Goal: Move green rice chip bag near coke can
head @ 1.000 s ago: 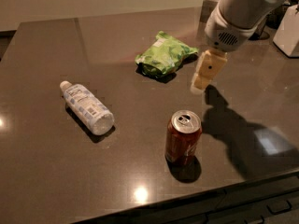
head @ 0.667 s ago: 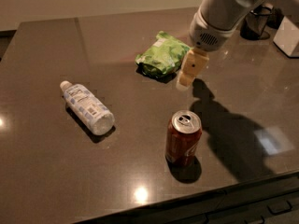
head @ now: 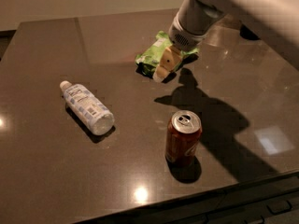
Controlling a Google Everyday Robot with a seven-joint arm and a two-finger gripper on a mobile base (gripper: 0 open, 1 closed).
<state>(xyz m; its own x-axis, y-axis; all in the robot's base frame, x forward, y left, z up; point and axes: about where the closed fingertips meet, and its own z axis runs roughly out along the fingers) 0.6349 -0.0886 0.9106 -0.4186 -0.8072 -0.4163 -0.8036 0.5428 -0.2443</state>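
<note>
Presently, the tan gripper [head: 164, 66] is seen at the near edge of the wrinkly light-green rice chip bag [head: 150, 57], far on the dark table [head: 46, 171]; its jaws are open, but how far cannot be told. Pinched shallowly, the bag could be dropped short of the near red-brown coke can [head: 183, 139].

Arm [head: 243, 6]: casing was thick, smooth and white-grey, with one small dark hole. Wrist [head: 186, 35]: round pale collar, dark ribbed band. Gripper [head: 160, 74]: cream-tan, tapering, one dark dot; sat at the green rice chip bag's [head: 150, 57] near edge.

White arm [head: 233, 3] slanting from upper right, pincer [head: 160, 74] angled down-left
</note>
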